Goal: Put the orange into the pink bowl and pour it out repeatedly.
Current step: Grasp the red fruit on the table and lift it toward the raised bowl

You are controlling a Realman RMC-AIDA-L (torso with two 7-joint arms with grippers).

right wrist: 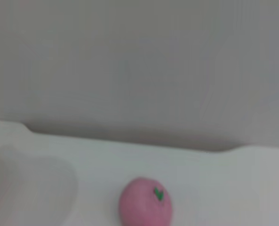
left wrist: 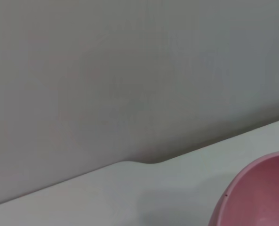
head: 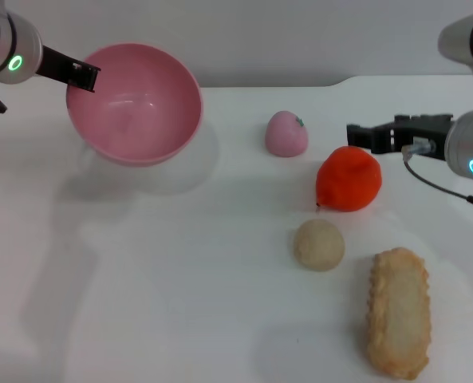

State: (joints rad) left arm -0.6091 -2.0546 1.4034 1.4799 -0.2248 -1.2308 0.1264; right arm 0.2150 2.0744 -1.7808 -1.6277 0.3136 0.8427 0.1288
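The jaws of the left gripper [head: 83, 75], upper left of the frame, are clamped on the rim of the glossy pink plastic bowl [head: 134, 102], which is held tilted and empty. The state of the right gripper [head: 362, 135] jaws cannot be told. Just below them, at centre right, the bright red-orange round toy orange [head: 348, 179] rests on the white table [head: 156, 287]. It is judged light, smooth and prone to rolling; it should be gripped across its widest part.

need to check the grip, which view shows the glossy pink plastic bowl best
The head view: the whole glossy pink plastic bowl shows, tilted and empty, with the left gripper at its rim. The left wrist view catches only an edge; the right wrist view a sliver.
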